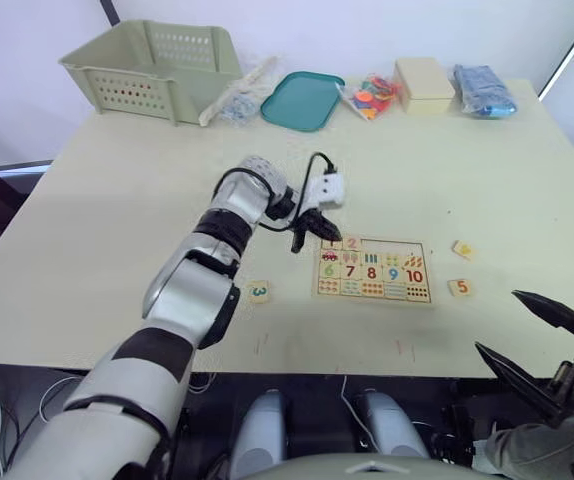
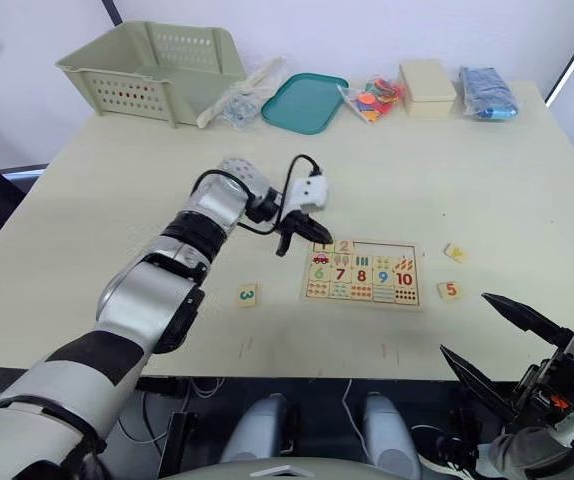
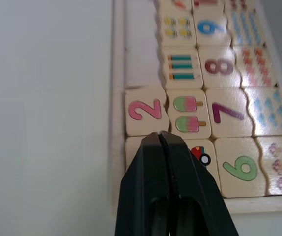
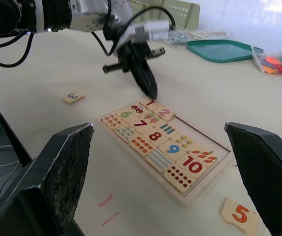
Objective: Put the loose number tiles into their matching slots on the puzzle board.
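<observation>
Puzzle board point(image 1: 373, 271) flat mid cream tabletop point(image 1: 117, 200); tiles 1, 2 slotted. Right gripper point(image 1: 539, 332) fingers spread, near edge. Tile 3 point(image 1: 259, 292), tile 5 point(image 1: 459, 288) loose. Left gripper point(image 1: 312, 232) fingers closed at board corner. Green basket point(image 1: 152, 65), teal tray point(image 1: 302, 99) far, white wall.

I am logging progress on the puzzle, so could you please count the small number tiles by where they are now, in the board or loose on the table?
In the puzzle board's top row: 2 (tile 1, tile 2)
Loose on the table: 3 (tile 3, tile 5, one tile with an unclear digit)
Total: 5
</observation>
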You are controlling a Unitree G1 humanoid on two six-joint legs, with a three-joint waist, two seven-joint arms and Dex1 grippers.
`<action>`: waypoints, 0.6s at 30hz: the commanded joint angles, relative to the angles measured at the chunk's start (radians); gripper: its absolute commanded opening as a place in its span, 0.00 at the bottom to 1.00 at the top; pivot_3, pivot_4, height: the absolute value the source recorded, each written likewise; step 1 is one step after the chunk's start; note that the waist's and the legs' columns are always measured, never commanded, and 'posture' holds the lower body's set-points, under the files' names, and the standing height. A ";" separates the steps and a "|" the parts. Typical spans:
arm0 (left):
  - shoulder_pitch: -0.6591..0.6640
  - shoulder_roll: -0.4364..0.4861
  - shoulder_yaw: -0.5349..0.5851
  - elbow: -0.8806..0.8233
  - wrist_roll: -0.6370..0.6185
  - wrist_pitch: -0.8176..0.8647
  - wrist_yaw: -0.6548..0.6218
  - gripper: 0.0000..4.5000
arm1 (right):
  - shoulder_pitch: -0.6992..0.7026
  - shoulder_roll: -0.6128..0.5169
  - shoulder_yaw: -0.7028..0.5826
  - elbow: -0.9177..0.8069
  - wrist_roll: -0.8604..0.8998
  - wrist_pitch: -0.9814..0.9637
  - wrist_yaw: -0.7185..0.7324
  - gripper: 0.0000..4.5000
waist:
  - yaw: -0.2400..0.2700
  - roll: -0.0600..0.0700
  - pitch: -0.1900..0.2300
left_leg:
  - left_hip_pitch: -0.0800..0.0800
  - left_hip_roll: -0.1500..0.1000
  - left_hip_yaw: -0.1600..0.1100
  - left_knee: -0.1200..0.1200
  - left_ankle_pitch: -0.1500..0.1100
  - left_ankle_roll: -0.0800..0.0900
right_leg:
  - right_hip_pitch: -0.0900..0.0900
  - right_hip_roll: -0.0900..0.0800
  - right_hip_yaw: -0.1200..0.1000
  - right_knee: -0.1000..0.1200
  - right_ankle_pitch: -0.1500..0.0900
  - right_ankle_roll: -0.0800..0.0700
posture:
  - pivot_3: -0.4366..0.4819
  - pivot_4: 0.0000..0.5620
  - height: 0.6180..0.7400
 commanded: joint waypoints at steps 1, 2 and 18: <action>0.052 0.040 0.089 -0.170 -0.113 0.133 -0.011 0.01 | -0.009 0.007 0.010 -0.035 0.011 -0.014 -0.017 1.00 | 0.000 0.001 0.000 | 0.000 0.000 0.000 0.000 0.000 0.000 | 0.000 0.000 0.000 0.000 0.000 0.000 | 0.48 0.27 1.00; 0.073 0.051 0.098 -0.215 -0.130 0.163 -0.006 0.01 | -0.013 0.007 0.012 -0.035 0.012 -0.013 -0.022 1.00 | 0.000 0.001 0.000 | 0.000 0.000 0.000 0.000 0.000 0.000 | 0.000 0.000 0.000 0.000 0.000 0.000 | 0.48 0.27 1.00; 0.473 0.089 0.376 -0.912 -0.410 0.617 0.440 0.01 | -0.349 -0.057 -0.022 0.232 0.028 0.008 -0.131 1.00 | -0.018 0.001 -0.001 | 0.002 0.000 -0.004 0.000 0.000 0.000 | 0.000 -0.001 0.002 0.001 0.000 0.000 | 0.48 0.27 1.00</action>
